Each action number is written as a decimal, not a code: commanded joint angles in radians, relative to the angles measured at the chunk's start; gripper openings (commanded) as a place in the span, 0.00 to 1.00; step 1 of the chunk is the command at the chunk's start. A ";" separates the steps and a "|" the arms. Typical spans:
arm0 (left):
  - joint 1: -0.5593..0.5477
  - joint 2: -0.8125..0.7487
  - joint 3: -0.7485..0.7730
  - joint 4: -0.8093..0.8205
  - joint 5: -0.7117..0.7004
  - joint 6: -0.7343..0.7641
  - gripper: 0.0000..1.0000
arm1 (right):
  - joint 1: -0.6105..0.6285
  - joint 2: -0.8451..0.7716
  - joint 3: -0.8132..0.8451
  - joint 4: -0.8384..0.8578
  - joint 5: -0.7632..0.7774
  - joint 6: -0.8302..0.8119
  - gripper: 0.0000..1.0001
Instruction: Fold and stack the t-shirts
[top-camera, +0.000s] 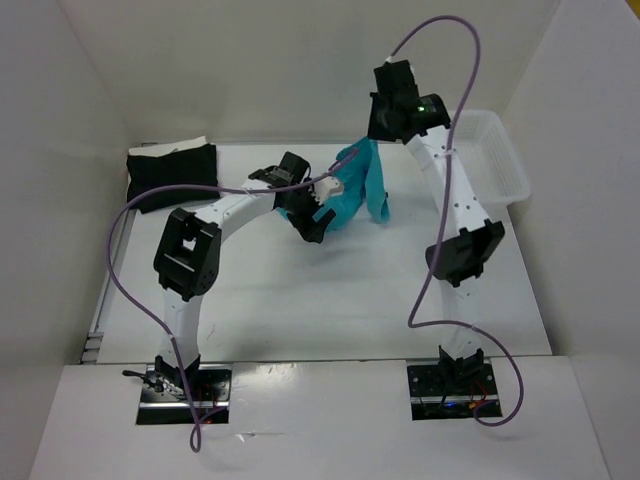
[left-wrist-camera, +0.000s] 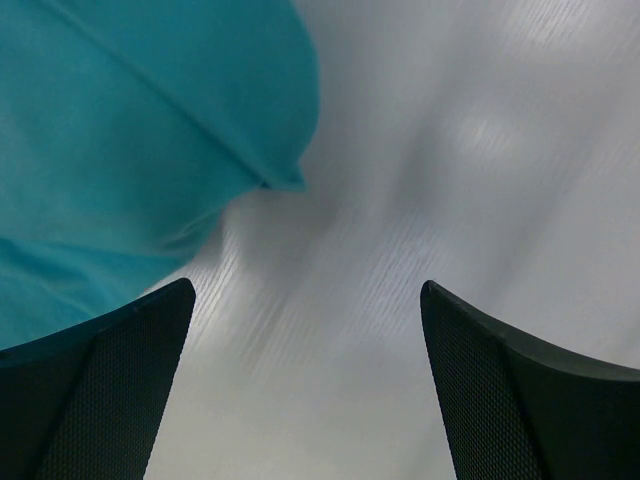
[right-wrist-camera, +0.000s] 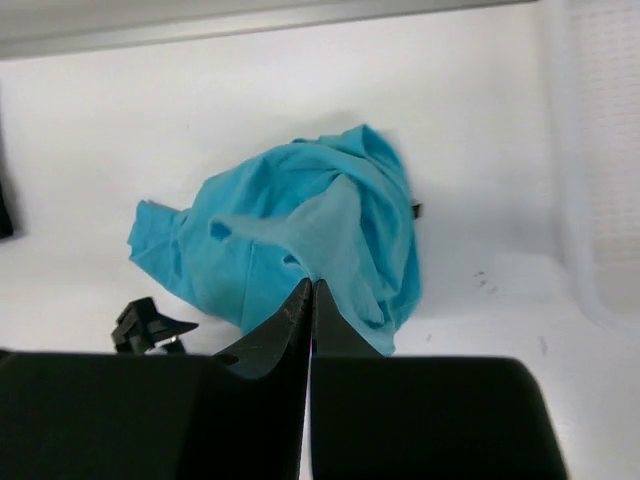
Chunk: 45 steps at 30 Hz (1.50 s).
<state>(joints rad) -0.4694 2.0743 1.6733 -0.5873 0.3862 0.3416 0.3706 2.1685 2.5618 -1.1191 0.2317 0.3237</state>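
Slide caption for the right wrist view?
Right gripper shut on a fold of the crumpled turquoise t-shirt.

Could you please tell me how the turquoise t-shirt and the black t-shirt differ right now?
The turquoise t-shirt is crumpled, partly lifted; the black t-shirt lies folded flat in the far-left corner. The right end effector pinches the turquoise one; nothing holds the black one. Both are soft cloth.

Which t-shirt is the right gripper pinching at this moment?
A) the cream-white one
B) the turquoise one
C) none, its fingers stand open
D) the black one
B: in the right wrist view the right gripper has its fingers shut on a peak of the turquoise t-shirt, which rises up to their tips.
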 joint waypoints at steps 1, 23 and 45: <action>-0.011 0.009 0.017 0.096 0.005 -0.002 1.00 | -0.009 -0.105 -0.070 -0.007 0.086 -0.014 0.00; -0.120 0.241 0.207 0.136 -0.110 -0.082 0.38 | -0.048 -0.280 -0.101 -0.028 0.179 0.015 0.00; 0.089 -0.306 0.098 -0.201 -0.052 0.163 0.00 | -0.067 -0.849 -0.869 0.183 0.054 0.113 0.00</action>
<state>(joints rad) -0.3622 1.7515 1.8263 -0.6922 0.2913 0.4660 0.3092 1.3746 1.8034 -1.0592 0.3836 0.3847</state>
